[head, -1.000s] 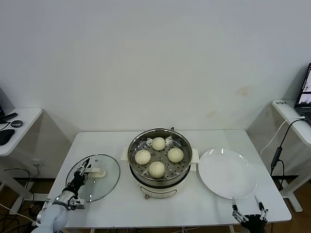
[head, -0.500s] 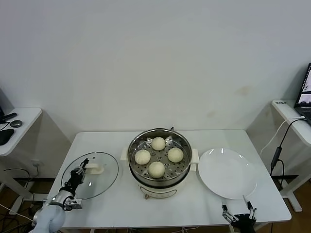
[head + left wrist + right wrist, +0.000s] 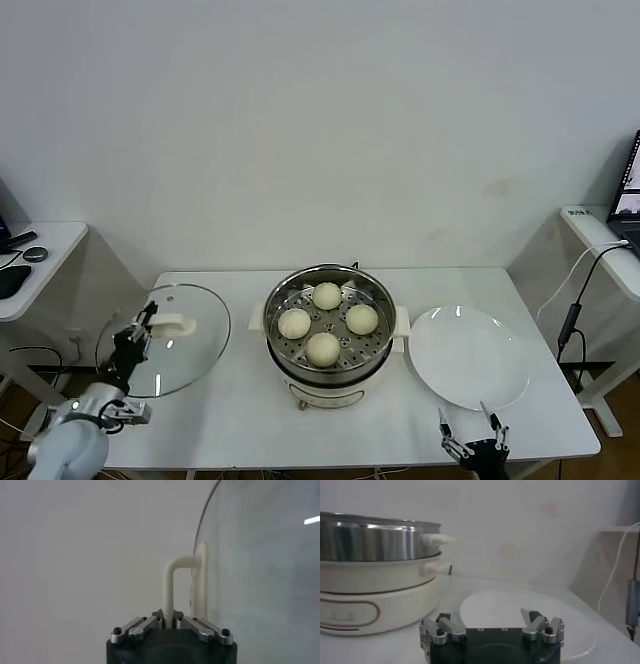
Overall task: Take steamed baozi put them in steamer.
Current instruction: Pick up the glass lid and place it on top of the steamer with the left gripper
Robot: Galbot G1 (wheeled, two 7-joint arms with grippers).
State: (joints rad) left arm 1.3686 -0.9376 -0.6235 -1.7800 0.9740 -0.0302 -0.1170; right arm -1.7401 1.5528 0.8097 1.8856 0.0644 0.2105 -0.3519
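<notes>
Several cream-white baozi (image 3: pixel 326 296) lie on the perforated tray of the shiny steamer (image 3: pixel 275 345) at the table's middle; the steamer's steel wall also shows in the right wrist view (image 3: pixel 375 542). My left gripper (image 3: pixel 141 325) is shut on the white handle (image 3: pixel 172 582) of the round glass lid (image 3: pixel 165 362) and holds it lifted and tilted over the table's left edge. My right gripper (image 3: pixel 470 436) is open and empty at the table's front edge, in front of the white plate (image 3: pixel 467 357).
The flat white plate (image 3: pixel 520 612) lies right of the steamer and holds nothing. A side desk (image 3: pixel 40 262) stands at the far left, and another desk with a hanging cable (image 3: pixel 572 320) at the far right.
My left gripper has lifted the glass lid off the table and carried it left, tilting it up. My right gripper has moved left along the front edge.
</notes>
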